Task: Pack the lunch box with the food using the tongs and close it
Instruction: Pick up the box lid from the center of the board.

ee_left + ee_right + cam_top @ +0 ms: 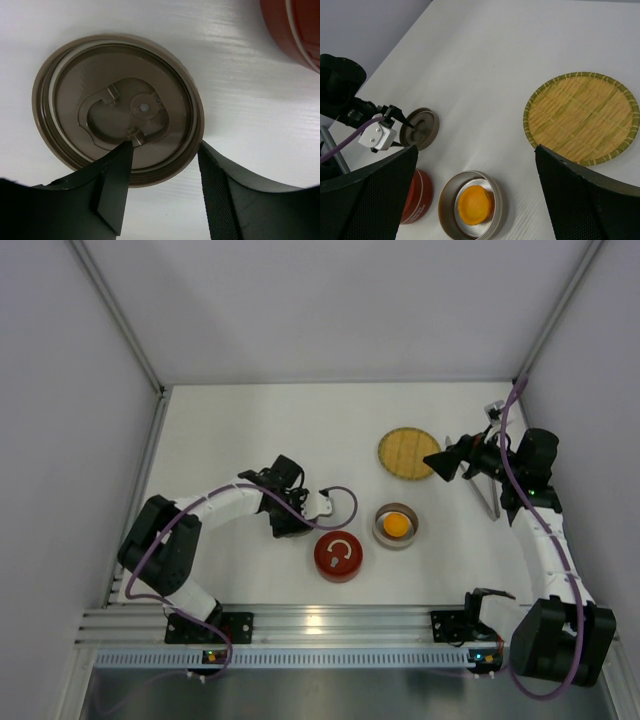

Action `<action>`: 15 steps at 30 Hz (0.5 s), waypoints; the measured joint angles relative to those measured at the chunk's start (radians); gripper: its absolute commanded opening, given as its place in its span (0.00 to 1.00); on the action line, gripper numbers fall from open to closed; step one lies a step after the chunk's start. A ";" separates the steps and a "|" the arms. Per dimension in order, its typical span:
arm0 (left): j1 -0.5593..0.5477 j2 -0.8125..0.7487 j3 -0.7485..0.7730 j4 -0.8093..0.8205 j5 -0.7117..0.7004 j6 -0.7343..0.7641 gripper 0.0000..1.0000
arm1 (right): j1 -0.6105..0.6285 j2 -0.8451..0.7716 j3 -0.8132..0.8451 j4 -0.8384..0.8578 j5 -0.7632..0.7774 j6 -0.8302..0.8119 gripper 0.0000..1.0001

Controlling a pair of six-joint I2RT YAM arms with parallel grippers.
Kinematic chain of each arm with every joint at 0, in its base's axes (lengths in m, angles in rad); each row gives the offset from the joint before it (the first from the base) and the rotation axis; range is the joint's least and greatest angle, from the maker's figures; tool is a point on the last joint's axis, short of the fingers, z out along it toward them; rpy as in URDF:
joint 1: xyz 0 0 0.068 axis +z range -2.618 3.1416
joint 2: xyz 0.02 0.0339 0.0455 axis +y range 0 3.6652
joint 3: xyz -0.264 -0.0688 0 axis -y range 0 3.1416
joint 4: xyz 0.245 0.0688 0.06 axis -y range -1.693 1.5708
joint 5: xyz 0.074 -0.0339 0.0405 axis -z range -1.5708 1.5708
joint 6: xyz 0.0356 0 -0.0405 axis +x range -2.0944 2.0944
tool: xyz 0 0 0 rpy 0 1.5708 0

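Plainly, the tongs [488, 498] lie just right of the right gripper [476, 150], long axis running away from the bases; that arm is nearer; both grippers gape empty, the left gripper [165, 150] over a brown lid [120, 100].

The top camera looks down on the whole tabletop [300, 430]. The left wrist camera is close above the brown lid [117, 107]; the right wrist camera shares it from farther off.

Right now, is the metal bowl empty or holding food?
Holding food: one round orange piece sits inside the metal bowl.
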 measured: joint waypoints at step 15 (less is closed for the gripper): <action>-0.001 -0.005 -0.048 0.076 0.034 0.045 0.19 | 0.000 0.005 0.000 -0.005 0.000 -0.006 0.99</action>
